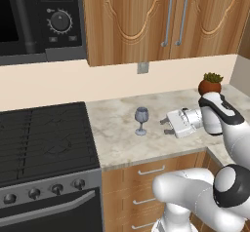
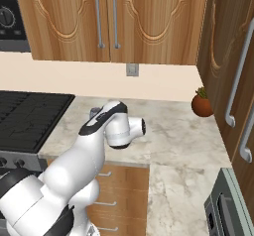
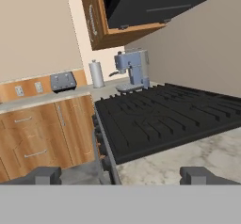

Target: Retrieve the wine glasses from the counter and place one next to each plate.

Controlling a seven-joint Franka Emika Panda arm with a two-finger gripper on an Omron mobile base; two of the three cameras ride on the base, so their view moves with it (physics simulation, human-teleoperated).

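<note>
I count one wine glass, translucent grey-blue, standing upright on its round foot on the counter; its bowl looks empty; it stands roughly midway between the backsplash and the front edge, nearer the stove than the corner; in the right base view the arm hides all but a small piece of it.

The gripper lies level above the marble just to the right of the glass, pointing at it, apart from it; I see its jaws spread wide with nothing between them; in the hand view the two dark finger tips stand far apart at the bottom with marble between them.

One stove with a black grated top borders the counter on the left, five knobs along its front; bare marble lies all round the glass, in front, behind and toward the stove.

One potted plant in a round reddish pot sits at the back corner, well apart from the glass; one wall outlet above; two cupboard doors with silver handles overhead; one microwave over the stove.

Beyond the stove, the hand view shows one coffee machine, one pale cylinder and one toaster on a far counter.
</note>
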